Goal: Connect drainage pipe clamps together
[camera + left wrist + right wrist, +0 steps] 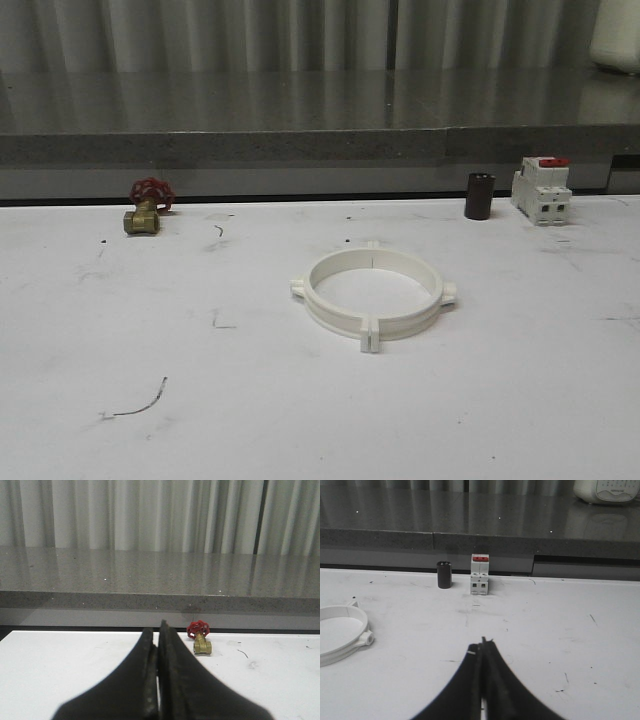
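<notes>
Two white plastic semicircular drainage pipe clamps (372, 293) lie mated as one closed ring at the centre of the white table (120, 330), their flat end tabs pressed together at roughly 12 and 6 o'clock on the ring, with small side lugs at 3 and 9 o'clock. In the front view the halves appear seated flush, a thin seam visible at the near tab pair, so the joining looks done; whether the tabs are locked or merely touching cannot be told from here.

The left gripper (159, 630) hangs over the table with its black fingers clenched together on nothing, a brass valve with a red handwheel (199, 637) lying well beyond them. The right gripper (483, 642) is likewise pinched closed and empty, the ring's edge (342, 635) off at about 9 o'clock from its tips and well apart.

Around the ring, seen from the front: the brass valve (146, 207) at 10 o'clock, a dark cylindrical sleeve (479, 196) at 1 o'clock, and a white boxy breaker with a red top (541, 188) just beside the sleeve.

Little seems left beyond confirming the joint holds.
</notes>
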Action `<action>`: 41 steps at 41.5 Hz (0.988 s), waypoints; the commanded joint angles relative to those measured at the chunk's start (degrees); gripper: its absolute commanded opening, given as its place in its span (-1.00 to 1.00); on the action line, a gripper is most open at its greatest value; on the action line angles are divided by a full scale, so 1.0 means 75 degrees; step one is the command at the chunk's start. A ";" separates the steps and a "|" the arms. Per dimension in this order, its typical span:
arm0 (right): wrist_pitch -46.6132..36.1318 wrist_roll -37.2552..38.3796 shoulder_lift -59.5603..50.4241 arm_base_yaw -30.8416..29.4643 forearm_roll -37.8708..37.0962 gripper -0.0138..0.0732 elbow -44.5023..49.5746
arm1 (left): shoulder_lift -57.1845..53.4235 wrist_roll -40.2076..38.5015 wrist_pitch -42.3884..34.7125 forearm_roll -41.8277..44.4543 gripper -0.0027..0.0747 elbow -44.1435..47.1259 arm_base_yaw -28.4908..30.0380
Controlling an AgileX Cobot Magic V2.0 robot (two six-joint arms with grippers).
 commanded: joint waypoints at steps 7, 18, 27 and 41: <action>-0.0792 -0.0033 -0.0122 0.0005 0.0015 -0.95 -0.0039 | -0.0083 -0.0031 -0.0575 -0.0065 -0.98 0.0170 -0.0058; -0.1418 0.0583 -0.0129 0.0005 -0.0110 -0.95 -0.0032 | -0.0083 -0.0031 -0.0575 -0.0065 -0.98 0.0170 -0.0058; -0.1337 0.1029 -0.0129 0.0005 -0.0472 -0.95 -0.0032 | -0.0083 -0.0031 -0.0575 -0.0065 -0.98 0.0170 -0.0058; -0.1328 0.1029 -0.0129 0.0005 -0.0460 -0.95 -0.0032 | -0.0083 -0.0031 -0.0575 -0.0065 -0.98 0.0170 -0.0058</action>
